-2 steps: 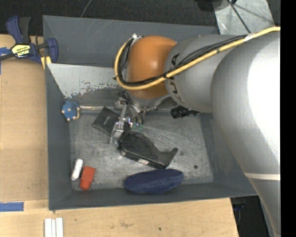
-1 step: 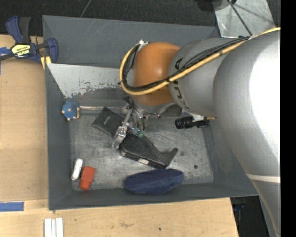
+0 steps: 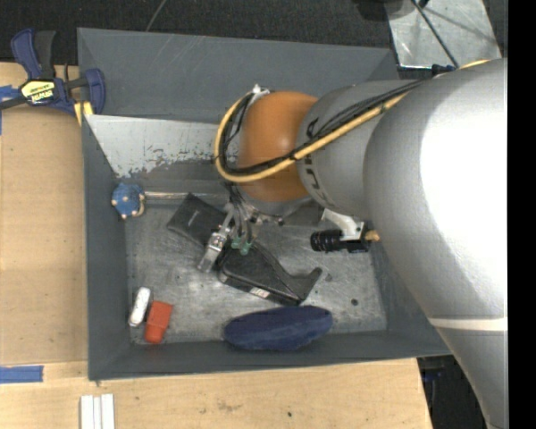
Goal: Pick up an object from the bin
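Hanging low over the middle of the grey bin [image 3: 105, 266], the fingers [image 3: 216, 247] sit at the upper end of a flat black wedge-shaped thing [image 3: 266, 278], its pale label too small to read; open or closed, I cannot tell. Nearby lie a black pad [image 3: 194, 220], a blue pouch [image 3: 277, 327] and an orange block [image 3: 158, 320].
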Robot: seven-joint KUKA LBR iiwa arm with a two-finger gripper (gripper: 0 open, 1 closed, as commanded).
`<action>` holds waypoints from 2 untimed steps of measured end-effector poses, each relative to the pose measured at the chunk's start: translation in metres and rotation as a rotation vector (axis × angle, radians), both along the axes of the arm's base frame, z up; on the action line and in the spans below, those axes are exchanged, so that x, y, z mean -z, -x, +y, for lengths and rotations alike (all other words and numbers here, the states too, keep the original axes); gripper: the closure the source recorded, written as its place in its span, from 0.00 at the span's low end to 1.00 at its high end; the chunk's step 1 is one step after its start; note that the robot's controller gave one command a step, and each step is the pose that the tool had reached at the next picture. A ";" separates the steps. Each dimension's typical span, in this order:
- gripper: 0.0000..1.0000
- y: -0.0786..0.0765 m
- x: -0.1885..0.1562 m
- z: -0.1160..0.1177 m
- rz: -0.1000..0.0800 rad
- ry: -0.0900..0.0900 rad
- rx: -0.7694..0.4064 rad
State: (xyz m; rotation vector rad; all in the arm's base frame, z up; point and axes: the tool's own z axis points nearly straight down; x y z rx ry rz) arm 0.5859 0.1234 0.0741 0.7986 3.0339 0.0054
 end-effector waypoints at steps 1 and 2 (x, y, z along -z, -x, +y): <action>0.00 -0.001 -0.002 0.001 0.001 0.000 -0.002; 1.00 -0.005 -0.006 -0.001 -0.012 0.001 0.001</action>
